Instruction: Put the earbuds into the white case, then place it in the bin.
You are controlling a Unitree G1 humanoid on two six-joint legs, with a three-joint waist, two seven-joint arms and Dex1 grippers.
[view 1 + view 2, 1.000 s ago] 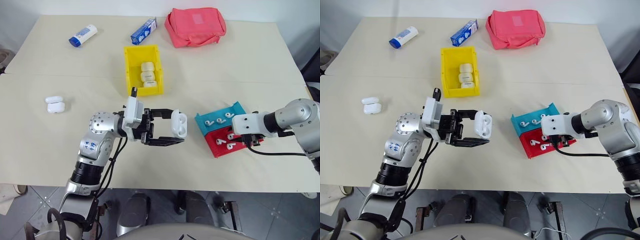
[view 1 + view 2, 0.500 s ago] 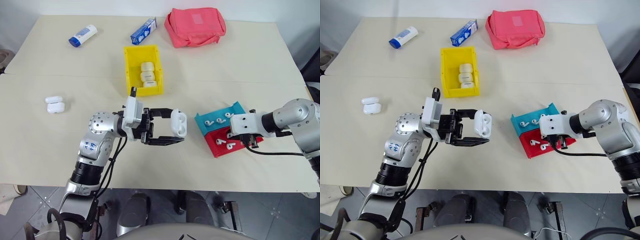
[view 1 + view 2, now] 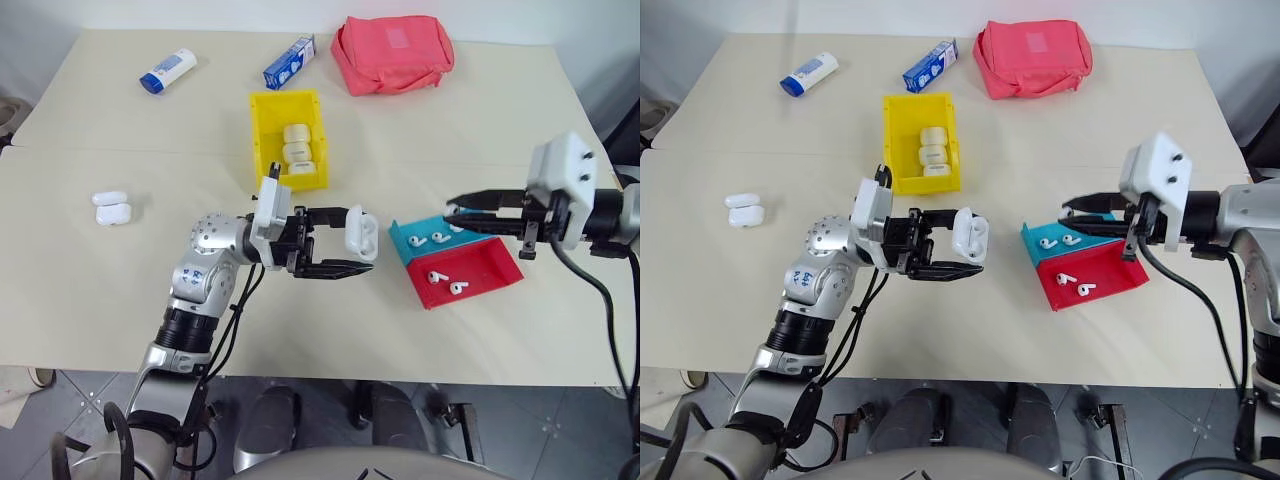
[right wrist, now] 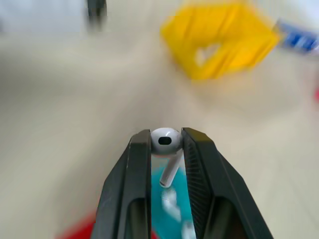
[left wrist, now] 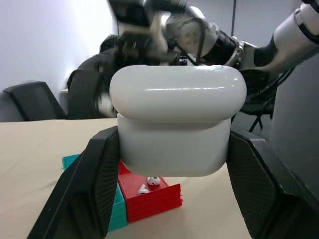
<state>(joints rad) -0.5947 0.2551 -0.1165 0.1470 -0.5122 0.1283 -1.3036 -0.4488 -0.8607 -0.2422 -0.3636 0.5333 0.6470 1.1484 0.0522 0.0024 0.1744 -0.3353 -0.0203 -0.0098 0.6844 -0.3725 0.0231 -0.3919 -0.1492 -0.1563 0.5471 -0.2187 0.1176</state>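
My left gripper (image 3: 352, 240) is shut on the white case (image 5: 174, 119) and holds it above the table's middle, just in front of the bin. The bin (image 3: 259, 150) is bright yellow and has several white cases inside. To the right, my right gripper (image 3: 452, 212) hovers above the trays, pointing toward the case. It is shut on one earbud (image 4: 165, 141), whose stem hangs down between the fingers. More earbuds lie in the teal tray (image 3: 437, 239) and in the red tray (image 3: 445, 282).
The teal tray (image 3: 400, 240) and red tray (image 3: 487, 266) sit side by side at the right. Another white case (image 3: 110, 208) lies at the left. A blue-capped tube (image 3: 166, 70), a blue carton (image 3: 287, 61) and a pink pouch (image 3: 392, 52) line the far edge.
My right gripper has lifted out of the red tray with an earbud and turned to point left toward the case. The left gripper and case have hardly moved.
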